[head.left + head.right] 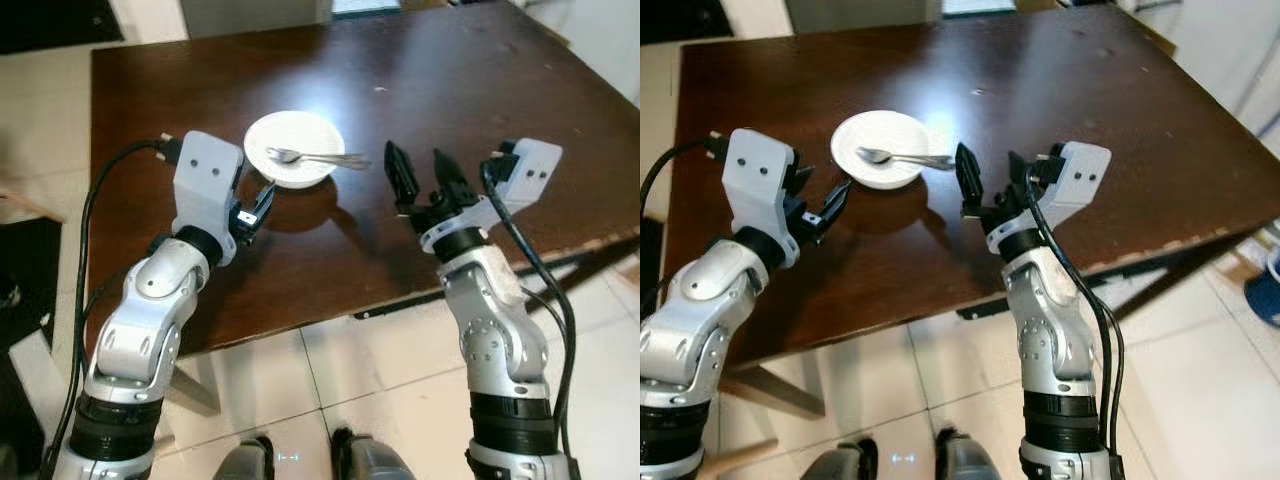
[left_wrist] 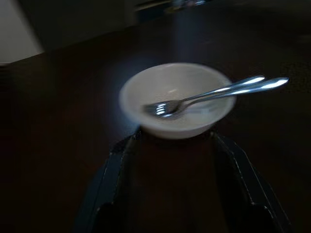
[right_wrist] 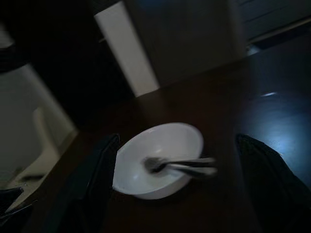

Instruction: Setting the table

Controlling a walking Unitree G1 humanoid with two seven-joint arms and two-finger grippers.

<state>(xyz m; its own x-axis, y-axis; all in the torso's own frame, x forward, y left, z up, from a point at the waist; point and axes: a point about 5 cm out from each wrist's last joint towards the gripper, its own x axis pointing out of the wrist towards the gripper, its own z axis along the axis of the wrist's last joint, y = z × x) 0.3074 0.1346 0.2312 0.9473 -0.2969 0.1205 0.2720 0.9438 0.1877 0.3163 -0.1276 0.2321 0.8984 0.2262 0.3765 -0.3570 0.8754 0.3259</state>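
White bowl [image 1: 292, 148] between spread grippers

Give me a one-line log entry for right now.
left gripper: open, beside bowl | right gripper: open, near utensil handles | bowl: on table, fork inside

You face a dark brown wooden surface [image 1: 300, 60] with a glossy finish that reflects overhead light. Beneath it, note the pale tiled floor [image 1: 370, 390] with thin grout lines.
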